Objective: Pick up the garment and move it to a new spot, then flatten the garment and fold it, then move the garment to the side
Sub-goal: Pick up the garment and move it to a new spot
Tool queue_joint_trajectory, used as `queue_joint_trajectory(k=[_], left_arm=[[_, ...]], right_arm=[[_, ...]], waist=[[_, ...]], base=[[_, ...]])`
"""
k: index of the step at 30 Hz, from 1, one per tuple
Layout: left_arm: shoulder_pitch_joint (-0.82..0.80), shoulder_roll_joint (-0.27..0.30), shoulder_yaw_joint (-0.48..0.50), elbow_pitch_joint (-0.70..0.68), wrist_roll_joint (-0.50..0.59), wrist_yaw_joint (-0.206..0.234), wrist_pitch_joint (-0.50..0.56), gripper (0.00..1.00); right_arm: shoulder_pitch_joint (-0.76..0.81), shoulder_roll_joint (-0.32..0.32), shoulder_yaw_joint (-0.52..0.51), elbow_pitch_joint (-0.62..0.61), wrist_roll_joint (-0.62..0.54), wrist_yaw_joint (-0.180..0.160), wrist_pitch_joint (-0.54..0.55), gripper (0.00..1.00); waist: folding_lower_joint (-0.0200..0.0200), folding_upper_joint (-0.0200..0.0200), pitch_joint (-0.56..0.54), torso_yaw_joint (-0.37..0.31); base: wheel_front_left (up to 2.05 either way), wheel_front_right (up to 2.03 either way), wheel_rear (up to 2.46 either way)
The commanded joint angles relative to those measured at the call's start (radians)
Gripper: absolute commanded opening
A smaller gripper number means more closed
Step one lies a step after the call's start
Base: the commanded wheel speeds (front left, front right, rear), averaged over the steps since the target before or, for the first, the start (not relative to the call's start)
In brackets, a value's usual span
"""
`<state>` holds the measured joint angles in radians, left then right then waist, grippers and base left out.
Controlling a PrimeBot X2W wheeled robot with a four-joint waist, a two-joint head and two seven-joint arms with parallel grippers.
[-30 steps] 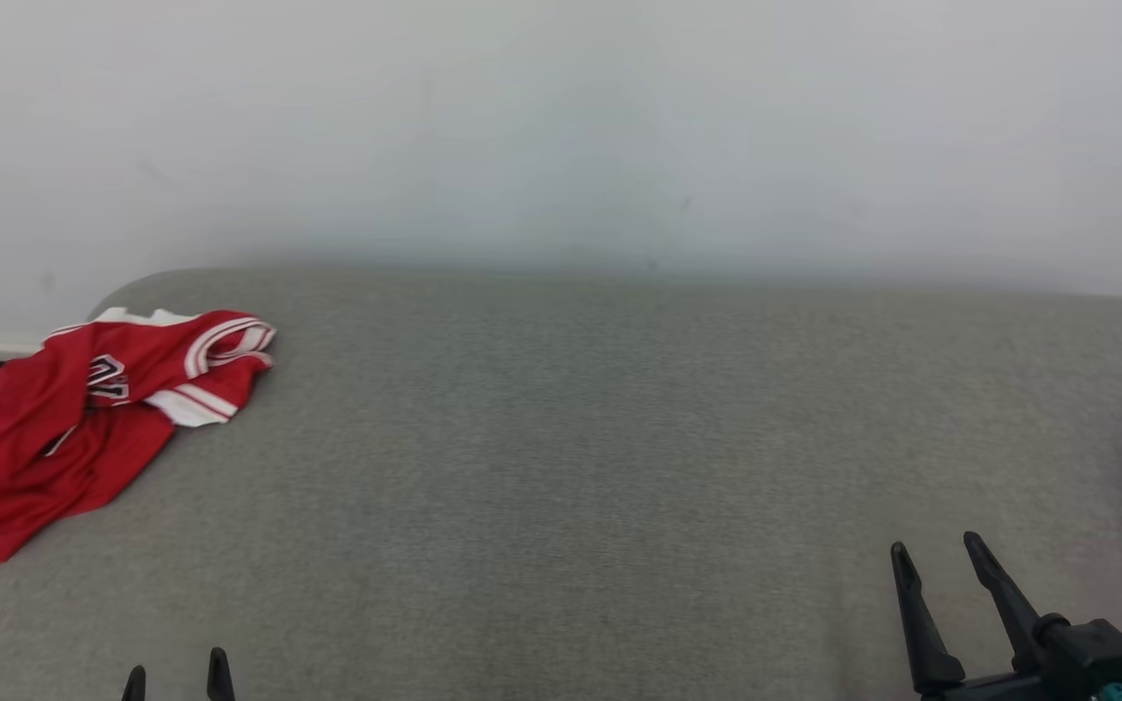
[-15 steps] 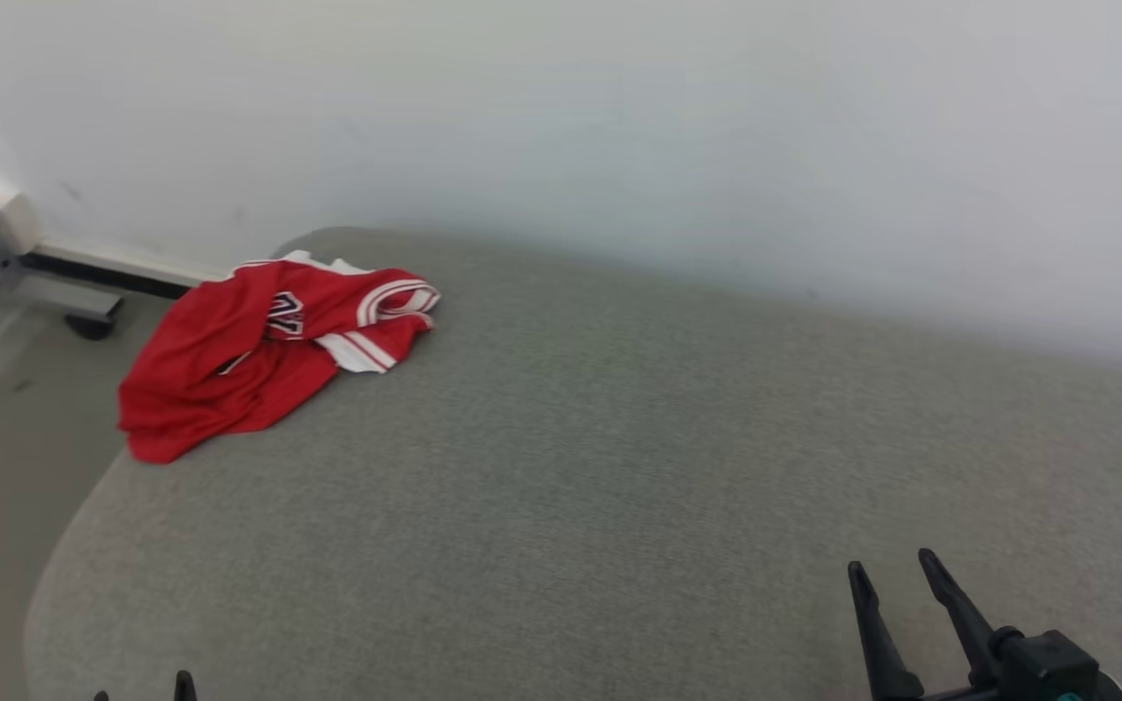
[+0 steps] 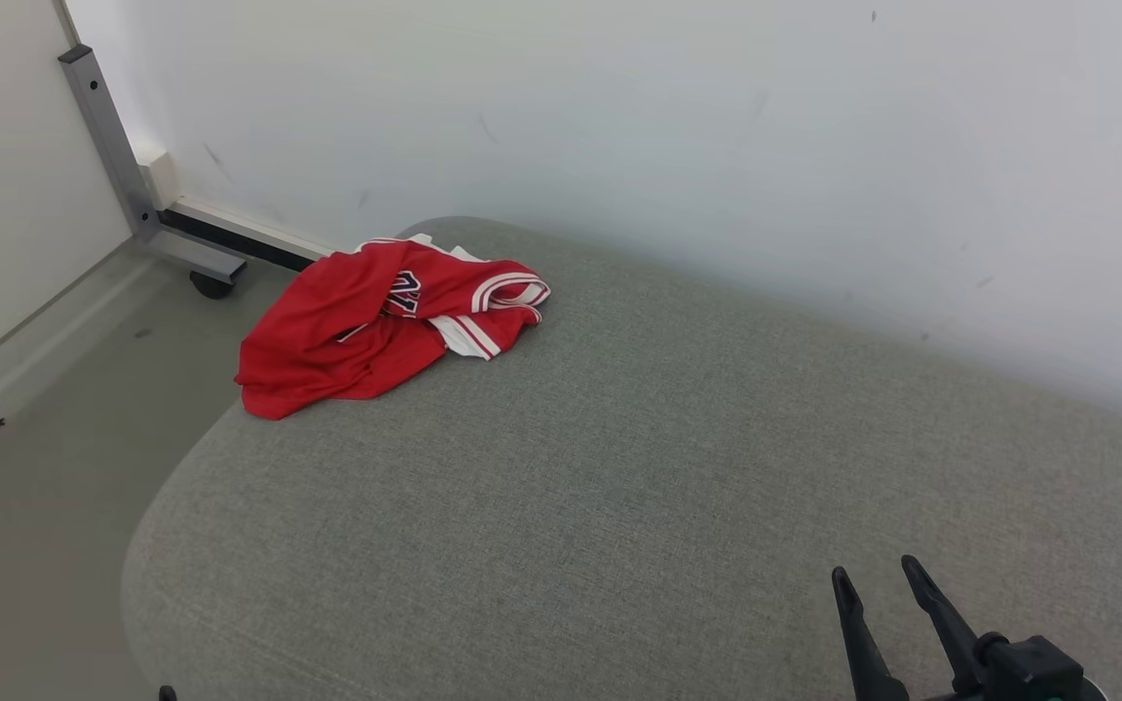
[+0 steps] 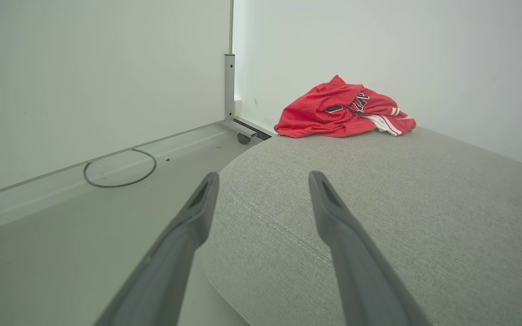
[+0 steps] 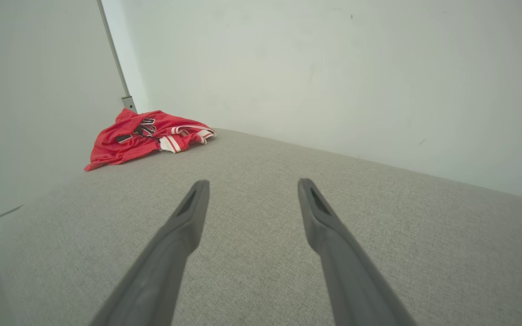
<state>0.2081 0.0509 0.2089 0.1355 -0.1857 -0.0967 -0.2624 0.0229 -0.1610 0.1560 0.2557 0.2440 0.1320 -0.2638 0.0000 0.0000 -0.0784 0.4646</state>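
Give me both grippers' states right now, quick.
Left gripper: open, holding nothing.
Right gripper: open, holding nothing.

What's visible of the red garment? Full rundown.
The red garment is a jersey of thin-looking fabric with white-and-red striped trim and dark numerals partly hidden in folds. It lies crumpled in a loose heap, unfolded, at the far left corner of the grey cushion, its lower end reaching the cushion's left edge. Nothing else touches it.

The red jersey (image 3: 327, 341), upper left in the head view, bears a dark, white-edged number (image 3: 403, 291), too creased to read.
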Motion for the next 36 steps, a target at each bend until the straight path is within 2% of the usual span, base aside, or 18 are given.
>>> queue_joint_trajectory(k=[1,12,19,24,29,33,36], left_arm=[[0.012,-0.001,0.003,-0.004,-0.007,0.004,-0.003,1.0],[-0.016,-0.001,-0.003,0.011,-0.038,0.02,-0.003,1.0],[-0.151,0.005,-0.01,0.05,-0.068,0.0,-0.003,1.0],[-0.37,0.035,-0.016,0.152,-0.14,-0.01,0.109,1.0],[-0.553,0.069,0.006,0.2,-0.214,-0.016,0.166,1.0],[-0.692,0.088,0.05,0.269,-0.294,0.006,0.259,1.0],[-0.792,0.144,0.062,0.311,-0.321,0.019,0.362,1.0]], right_arm=[[-0.004,0.001,0.002,0.002,0.004,-0.002,-0.001,1.0],[0.005,-0.006,-0.001,-0.002,0.005,-0.002,0.0,1.0],[-0.022,-0.027,-0.002,-0.026,-0.012,-0.002,0.0,1.0],[-0.073,-0.067,0.015,-0.057,-0.03,-0.002,0.01,1.0],[-0.134,-0.107,0.044,-0.108,-0.039,-0.002,0.036,1.0],[-0.177,-0.135,0.062,-0.154,-0.046,-0.002,0.055,1.0],[-0.207,-0.153,0.071,-0.189,-0.055,-0.002,0.068,1.0]], waist=[[0.0,0.0,0.001,0.005],[0.0,0.0,0.015,-0.029],[0.0,0.0,0.089,-0.061],[0.0,0.0,0.195,-0.099],[0.0,0.0,0.307,-0.158],[0.0,0.0,0.399,-0.203],[0.0,0.0,0.466,-0.234]], base=[[0.0,0.0,0.0],[0.0,0.0,0.0],[0.0,0.0,0.0],[0.0,0.0,0.0],[0.0,0.0,0.0],[0.0,0.0,0.0],[0.0,0.0,0.0]])
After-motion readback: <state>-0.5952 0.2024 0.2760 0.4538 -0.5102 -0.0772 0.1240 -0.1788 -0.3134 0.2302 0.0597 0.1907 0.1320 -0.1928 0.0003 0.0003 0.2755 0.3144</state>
